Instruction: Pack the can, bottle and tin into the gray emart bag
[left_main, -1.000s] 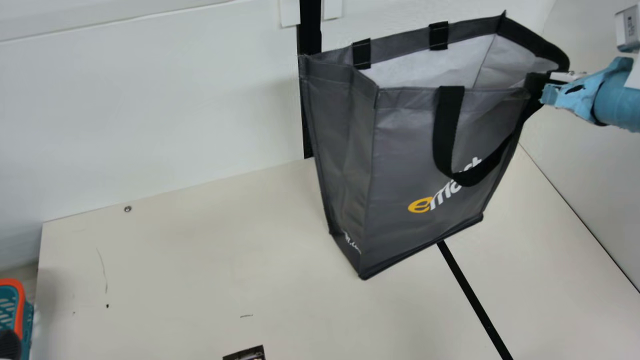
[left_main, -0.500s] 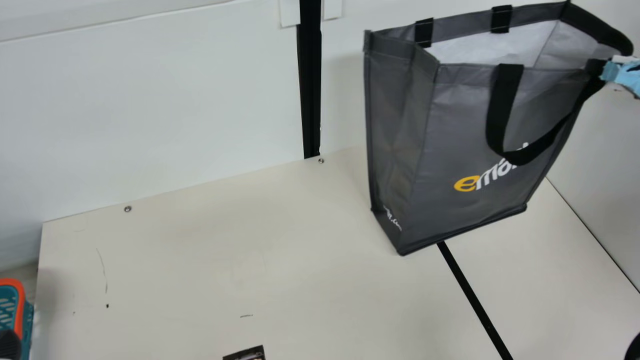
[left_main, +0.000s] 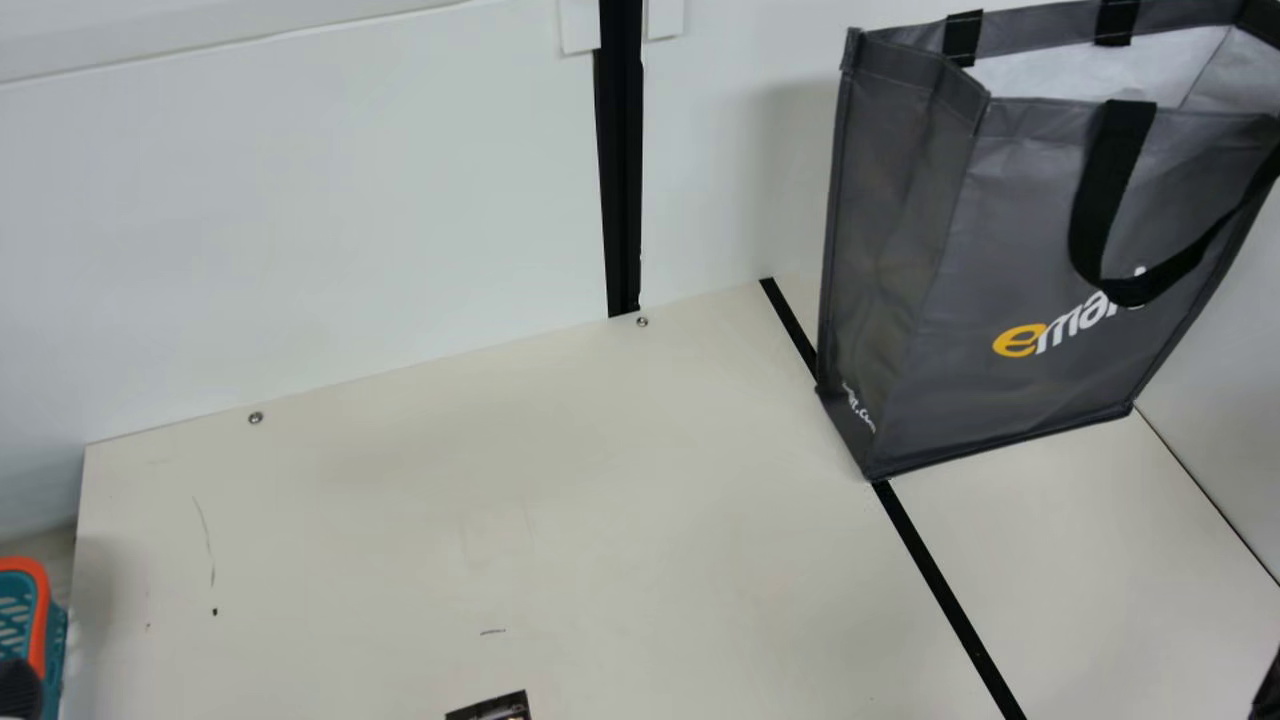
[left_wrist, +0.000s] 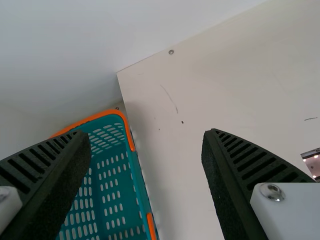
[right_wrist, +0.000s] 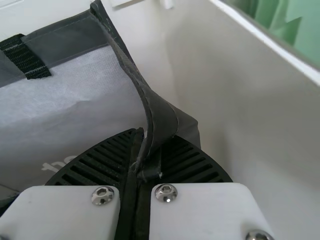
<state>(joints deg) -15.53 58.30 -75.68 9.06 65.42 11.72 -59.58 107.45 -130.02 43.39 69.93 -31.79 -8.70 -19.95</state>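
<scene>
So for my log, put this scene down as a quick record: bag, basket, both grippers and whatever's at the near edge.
bag: gray, at the main view's right, mouth open, pale lining showing
bag handle: black strap drooping over the front
right gripper: closed on the bag's upper edge
left gripper: open, nothing between its fingers
basket: teal with orange rim, beside the table at the main view's left
near edge: dark item, cut off by the main view's bottom, identity unclear
</scene>
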